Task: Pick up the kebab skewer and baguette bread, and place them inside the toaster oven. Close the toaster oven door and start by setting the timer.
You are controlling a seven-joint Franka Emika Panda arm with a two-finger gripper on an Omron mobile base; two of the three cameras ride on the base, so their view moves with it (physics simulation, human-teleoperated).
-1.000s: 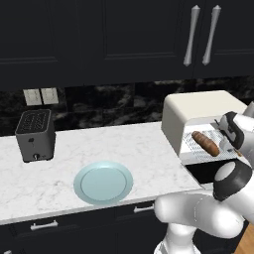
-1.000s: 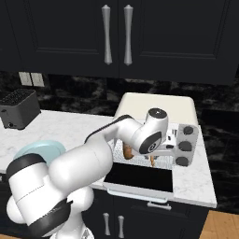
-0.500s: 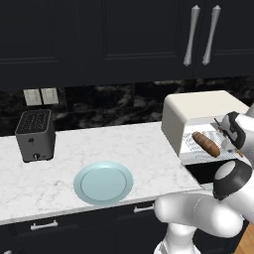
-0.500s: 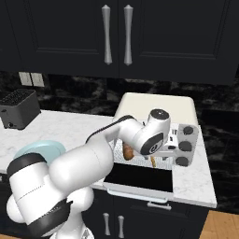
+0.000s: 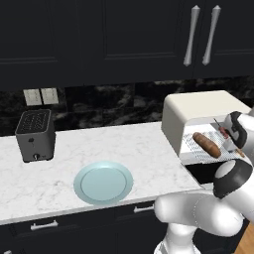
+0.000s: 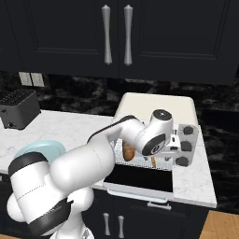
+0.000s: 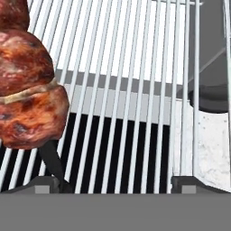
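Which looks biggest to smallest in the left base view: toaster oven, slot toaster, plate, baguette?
1. toaster oven, partly cut off by the arm
2. plate
3. slot toaster; smaller in footprint than the plate, though it stands farther back, so the gap is unsure
4. baguette bread, clearly smallest, lying on the oven's rack

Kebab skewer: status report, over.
Claw open at the rack. Kebab skewer and baguette bread on rack. Toaster oven door down, obstructed by the arm.
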